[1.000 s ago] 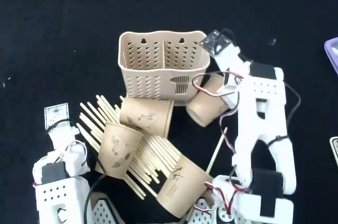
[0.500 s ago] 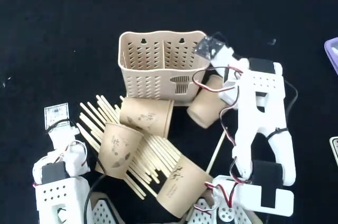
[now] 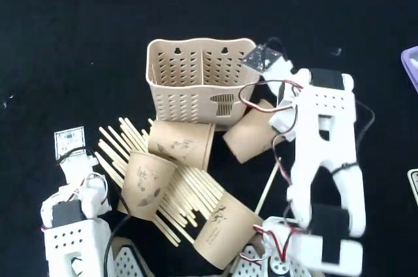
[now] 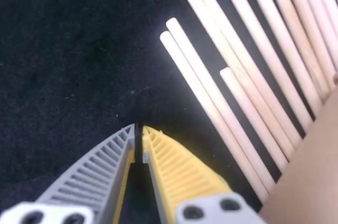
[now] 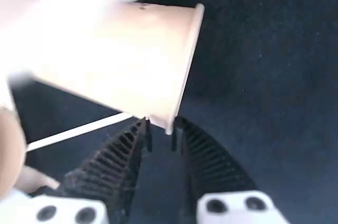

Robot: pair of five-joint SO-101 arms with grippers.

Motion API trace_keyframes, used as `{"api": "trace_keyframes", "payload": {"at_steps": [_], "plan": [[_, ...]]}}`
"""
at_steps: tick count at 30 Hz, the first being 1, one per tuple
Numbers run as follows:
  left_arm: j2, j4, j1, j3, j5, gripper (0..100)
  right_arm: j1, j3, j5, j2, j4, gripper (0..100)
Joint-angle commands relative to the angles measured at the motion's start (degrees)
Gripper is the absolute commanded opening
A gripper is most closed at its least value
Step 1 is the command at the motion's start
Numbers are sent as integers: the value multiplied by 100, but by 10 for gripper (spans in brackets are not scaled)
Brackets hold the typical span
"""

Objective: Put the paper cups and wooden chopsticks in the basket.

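Note:
The beige slotted basket (image 3: 196, 81) stands upright at mid-table. My right gripper (image 5: 161, 127) is partly shut at the rim of a paper cup (image 5: 121, 71) it does not yet hold; in the high view that cup (image 3: 249, 136) lies on its side just right of the basket's front corner. Three more paper cups lie on their sides: one (image 3: 181, 144) in front of the basket, one (image 3: 149, 183) on the chopsticks (image 3: 179, 193), one (image 3: 225, 227) nearer the front. My left gripper (image 4: 138, 130) is shut and empty over the black cloth, beside the ends of the chopsticks (image 4: 232, 81).
A single chopstick (image 3: 268, 185) lies apart, beside the right arm (image 3: 323, 153). A purple object (image 3: 411, 65) and a pale object (image 3: 413, 184) sit at the right edge. The left arm (image 3: 72, 218) is at the front left corner. Black cloth lies open behind the basket.
The right arm has swung slightly, and the cup at its gripper has shifted left and turned, towards the basket's front. The left arm has not moved.

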Motion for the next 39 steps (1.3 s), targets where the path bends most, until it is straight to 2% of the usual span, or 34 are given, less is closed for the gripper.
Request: {"api": "trace_keyframes", "payload": {"at_steps": [1, 6, 10, 14, 15, 19, 25, 28, 39], "plan": [[18, -202, 101, 4, 26, 37, -158, -198, -185, -1015, 492, 50], [18, -202, 101, 4, 26, 37, -158, 330, -334, -2202, 589, 52], [18, -202, 101, 4, 26, 37, -88, 875, -334, -2835, -176, 72], [18, -202, 101, 4, 26, 37, 9, 1543, -457, -2888, -712, 265], [18, -202, 101, 4, 26, 37, 9, 1675, -440, -2888, -844, 287], [18, -202, 101, 4, 26, 37, -149, 1921, -299, -2879, -1319, 240], [18, -220, 101, 4, 26, 37, -369, 1886, -448, -2123, -1556, 319], [18, -220, 101, 4, 26, 37, -211, 1446, -651, -1525, -1486, 322], [18, -220, 101, 4, 26, 37, -123, 92, -545, 418, -818, 315]]}}
